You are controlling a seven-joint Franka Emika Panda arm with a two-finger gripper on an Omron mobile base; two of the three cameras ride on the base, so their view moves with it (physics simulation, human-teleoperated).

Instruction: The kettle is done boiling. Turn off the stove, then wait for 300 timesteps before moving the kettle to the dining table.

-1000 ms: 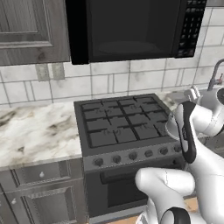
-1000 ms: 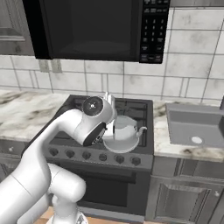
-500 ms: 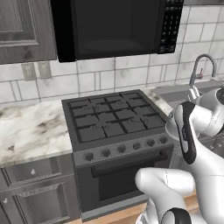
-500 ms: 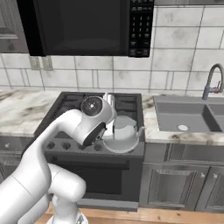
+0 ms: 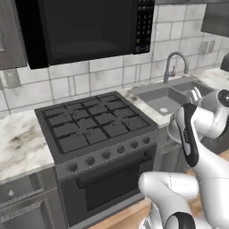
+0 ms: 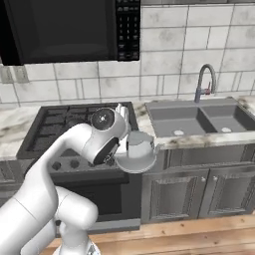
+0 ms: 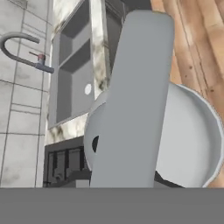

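The silver-grey kettle (image 6: 138, 153) hangs in the air in front of the counter edge, between the stove (image 6: 60, 119) and the sink. My gripper (image 6: 128, 139) is shut on its flat top handle (image 7: 135, 100). In the hand view the handle runs up the middle, with the round kettle body (image 7: 190, 140) below it. From the left base, a sliver of the kettle (image 5: 173, 130) shows behind my arm. The black stove (image 5: 94, 123) has bare grates, and a row of grey knobs (image 5: 107, 154) lines its front. The dining table is out of view.
A grey double sink (image 6: 199, 117) with a curved faucet (image 6: 204, 82) sits right of the stove. The black microwave (image 6: 64, 30) hangs above the range. Grey cabinets (image 6: 199, 191) stand under the sink, over a wooden floor (image 6: 189, 234). A marble counter (image 5: 18, 143) lies left of the stove.
The whole scene has slid left in both base views, so the base has turned right, from the stove towards the sink. The kettle stays held in the gripper.
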